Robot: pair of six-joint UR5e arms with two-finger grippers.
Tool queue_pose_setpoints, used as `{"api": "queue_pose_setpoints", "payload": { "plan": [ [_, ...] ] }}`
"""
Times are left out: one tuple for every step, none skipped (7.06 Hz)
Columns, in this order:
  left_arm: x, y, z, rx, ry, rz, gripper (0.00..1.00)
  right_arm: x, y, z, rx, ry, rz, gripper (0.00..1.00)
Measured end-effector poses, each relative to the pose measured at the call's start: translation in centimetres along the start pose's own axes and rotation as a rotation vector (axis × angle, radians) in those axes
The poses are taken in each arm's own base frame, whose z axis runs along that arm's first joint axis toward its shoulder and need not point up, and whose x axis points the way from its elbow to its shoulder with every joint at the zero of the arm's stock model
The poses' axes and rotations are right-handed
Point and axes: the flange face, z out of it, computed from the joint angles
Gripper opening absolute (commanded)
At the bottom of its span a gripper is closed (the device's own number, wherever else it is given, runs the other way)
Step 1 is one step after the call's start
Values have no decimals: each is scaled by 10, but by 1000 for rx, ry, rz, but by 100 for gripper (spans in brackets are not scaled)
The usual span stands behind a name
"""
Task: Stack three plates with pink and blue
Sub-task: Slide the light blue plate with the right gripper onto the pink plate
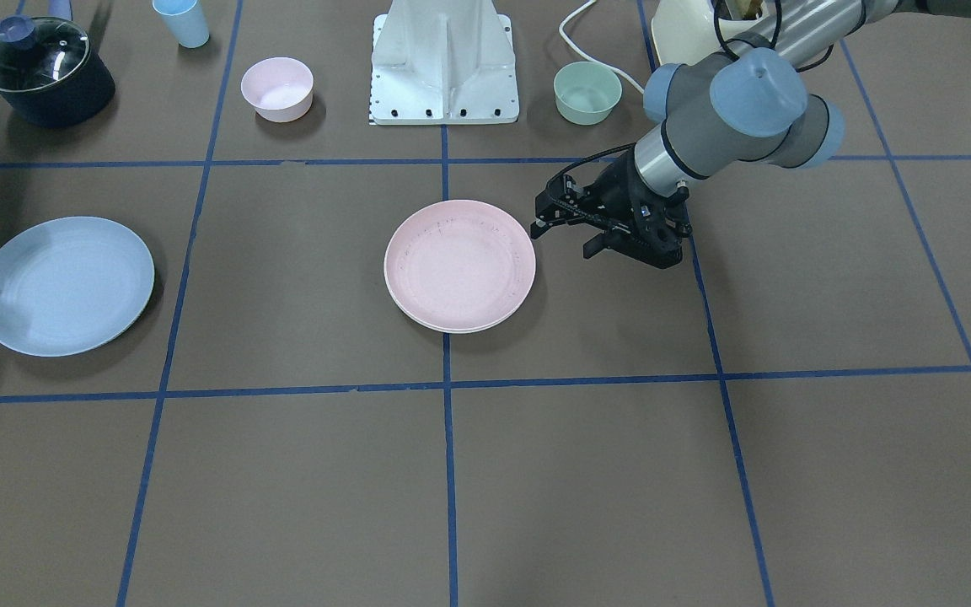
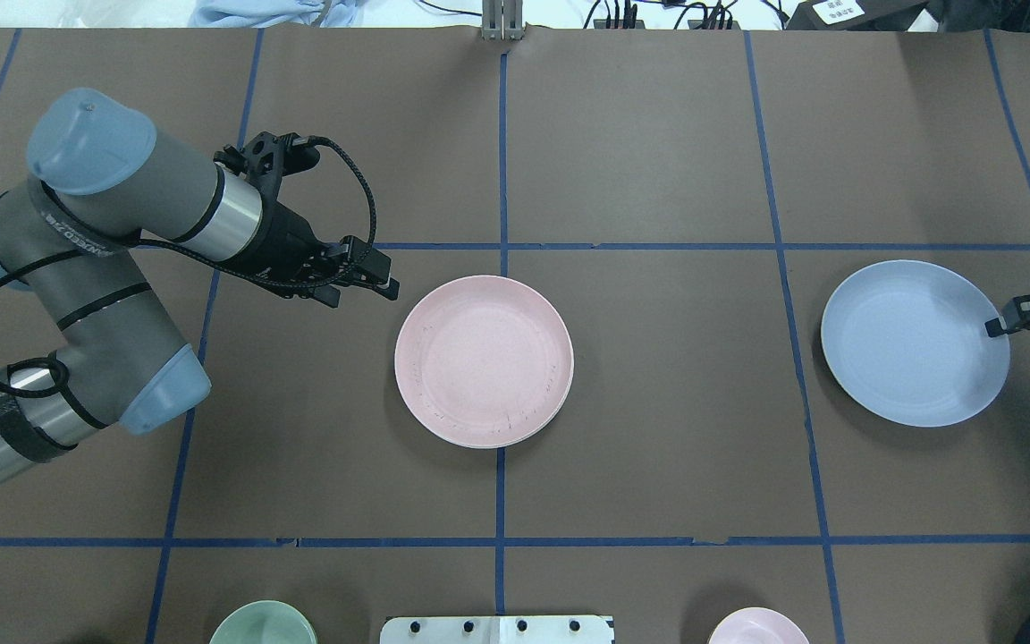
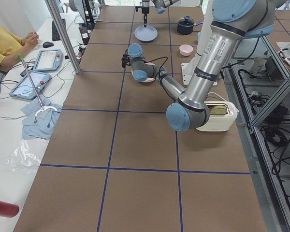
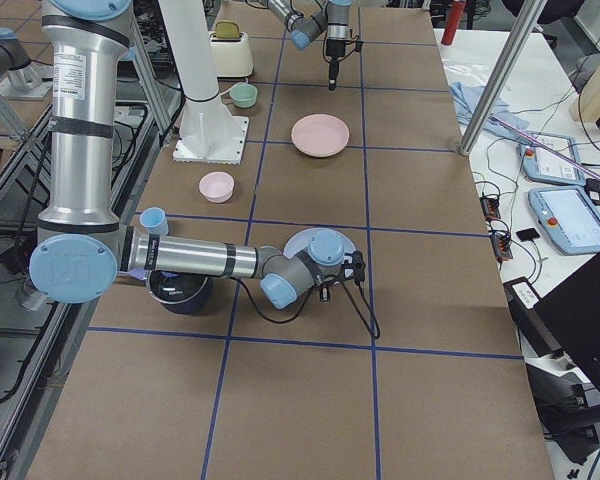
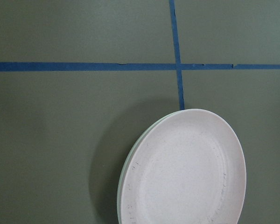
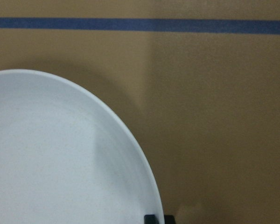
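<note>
Pink plate lies flat, face up, mid-desk atop the cream plate. Left gripper waits beside it, jaws parted, empty. Blue plate lies far right; right gripper straddles its rim, grip unclear.

Overhead faces front view, both share pink plate, blue plate
</note>
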Motion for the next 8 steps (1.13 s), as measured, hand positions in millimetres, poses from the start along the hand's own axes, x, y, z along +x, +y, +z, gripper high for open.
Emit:
{"api": "queue_pose_setpoints", "payload": {
  "plan": [
    [-6,-1,-5,5,-3,-2,90,-52,-16,-11,22,-51,73,0],
    [-21,1,-14,14,-11,-4,90,-117,-36,-12,25,-110,165,0],
    [-36,1,-26,27,-21,-5,90,-189,-50,-1,14,-162,261,0],
    [-52,1,-33,35,-37,15,90,-255,-54,16,1,-199,329,0],
    [-68,1,-40,41,-56,50,90,-308,-47,33,-10,-225,372,0],
    [-80,-2,-47,47,-68,68,90,-351,-30,50,-26,-239,404,0],
    [-86,-4,-53,50,-71,74,90,-392,-10,65,-34,-232,429,0],
    [-89,-6,-57,51,-72,75,91,-428,9,78,-27,-205,442,0]
  ]
}}
